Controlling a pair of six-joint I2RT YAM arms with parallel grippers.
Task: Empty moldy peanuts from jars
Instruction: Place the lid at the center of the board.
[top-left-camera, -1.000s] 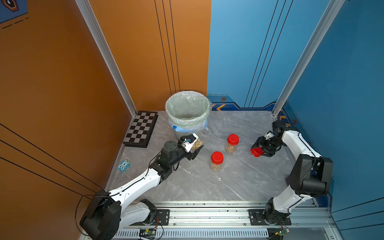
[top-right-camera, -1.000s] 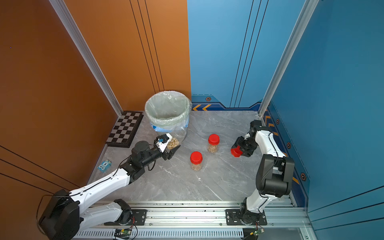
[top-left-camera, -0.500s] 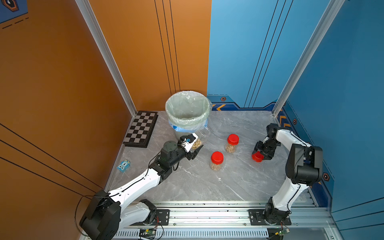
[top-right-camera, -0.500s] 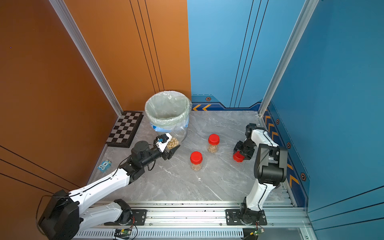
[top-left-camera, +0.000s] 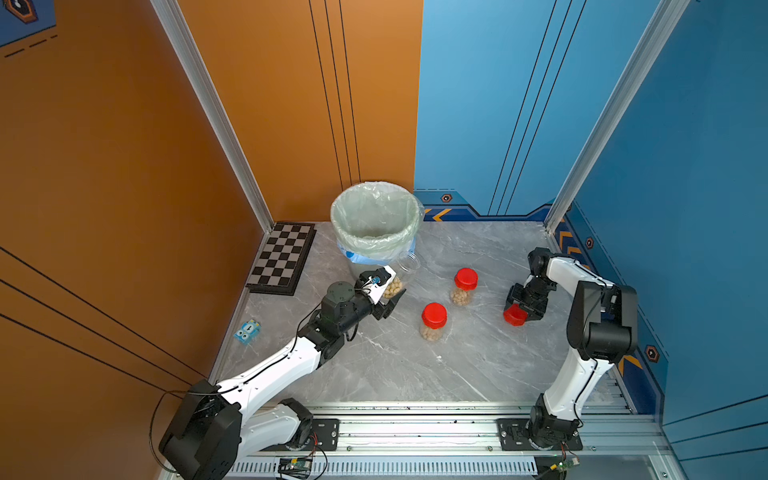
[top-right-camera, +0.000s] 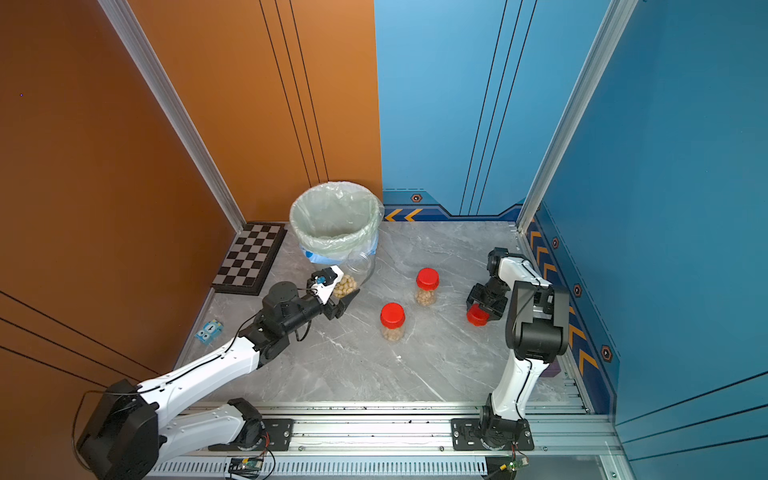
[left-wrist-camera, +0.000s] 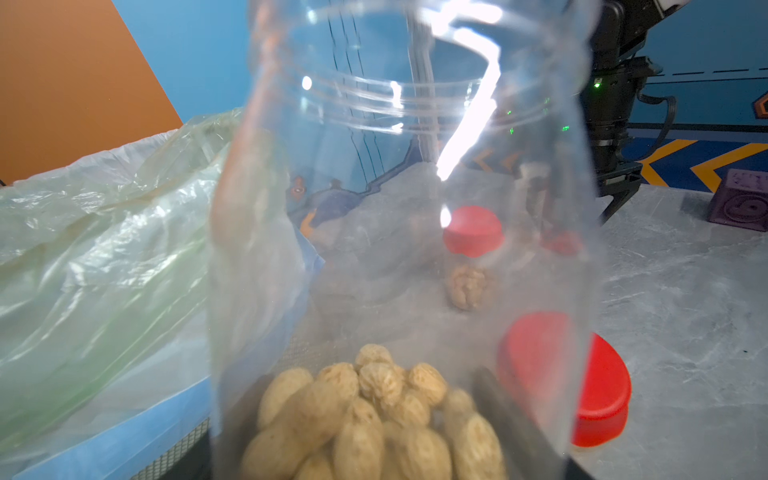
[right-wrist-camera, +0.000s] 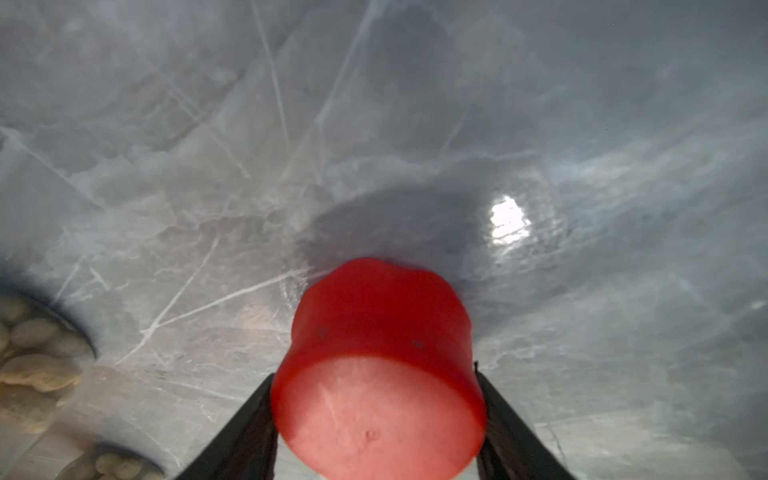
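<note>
**One jar open by the bin, two capped**

Taking twelve o'clock as the back wall, my left gripper (top-left-camera: 388, 296) is clamped tight around the base of the open jar (top-left-camera: 402, 272). The jar is tilted with its mouth toward one o'clock, just beside the wall of the bin (top-left-camera: 374, 251). The peanuts (top-left-camera: 392, 287) lie heaped at the jar's base. My right gripper (top-left-camera: 519, 311), at three o'clock near the table's edge, is closed on a loose red lid (top-left-camera: 515, 315), a finger on each side. I cannot tell whether the lid touches the marble.

The table (top-left-camera: 395, 374) lies bare across its six o'clock half, between my arms. The chessboard (top-left-camera: 282, 257) fills the ten o'clock corner, and a blue block (top-left-camera: 247, 331) sits at the eight o'clock edge.

I count three jars: the open one, plus the far capped jar (top-left-camera: 463, 286) and the near capped jar (top-left-camera: 433, 322), which stand apart near the centre with peanuts in each. There are three red lids, one bin, one chessboard, one blue block and one purple cube (left-wrist-camera: 739, 199)
</note>
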